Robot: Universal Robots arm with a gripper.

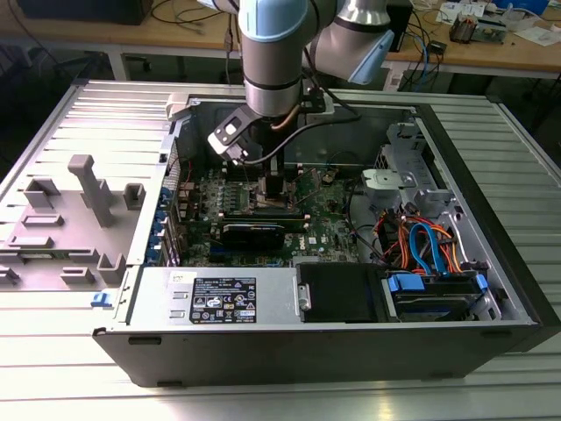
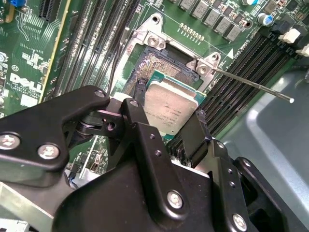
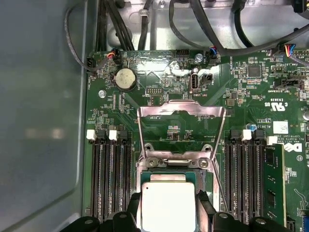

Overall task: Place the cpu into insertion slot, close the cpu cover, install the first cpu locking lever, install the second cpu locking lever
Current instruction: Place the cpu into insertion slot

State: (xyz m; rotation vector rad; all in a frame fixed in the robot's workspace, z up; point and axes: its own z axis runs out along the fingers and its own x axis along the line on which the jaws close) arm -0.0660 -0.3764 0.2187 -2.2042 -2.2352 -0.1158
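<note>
- While the gripper (image 2: 165,118) hangs inside the open computer case (image 1: 289,355), its two black fingers (image 2: 140,125) are pinching the cpu (image 3: 168,205) by two opposite edges, metal top facing up.
- The cpu sits right over the insertion slot (image 2: 161,65), covering the slot's nearer part. The dark field along its far edge lies bare. Whether the chip touches the slot, I cannot tell.
- Handling call: a light, stiff, flat little plate, smooth on top and, I'd judge, delicate underneath. The edge grip looks like the right hold, and it wants to stay level.
- The cpu cover (image 3: 181,107) stands swung open at the slot's far edge, with the motherboard (image 3: 251,96) showing through its cut-out middle.
- A thin locking lever (image 2: 251,85) sticks out free from one corner of the slot.
- Memory slots (image 3: 108,179) flank the slot on both sides of the board.
- The case also holds orange and blue cables (image 1: 425,241), bundled towards its edge on the exterior view's right.
</note>
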